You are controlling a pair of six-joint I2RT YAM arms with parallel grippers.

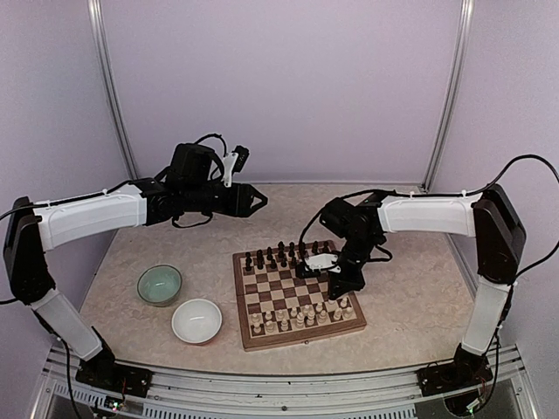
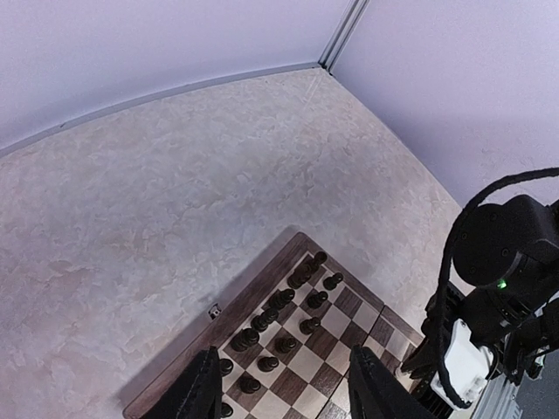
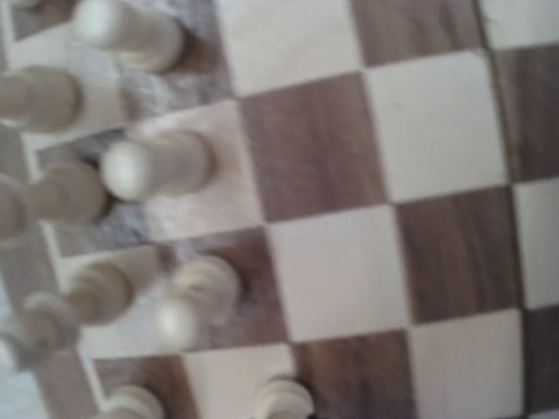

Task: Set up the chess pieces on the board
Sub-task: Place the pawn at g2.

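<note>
The board lies on the table right of centre. Dark pieces stand on its two far rows and cream pieces on its two near rows. My left gripper hangs high above the table, left of the board's far corner, open and empty. In the left wrist view its fingers frame the dark pieces on the board far below. My right gripper is low over the board's right side near the cream pieces. The right wrist view is blurred, shows cream pieces on the board, and shows no fingers.
A green bowl and a white bowl stand left of the board. The right arm shows at the right edge of the left wrist view. Lilac walls close in the table at the back and sides.
</note>
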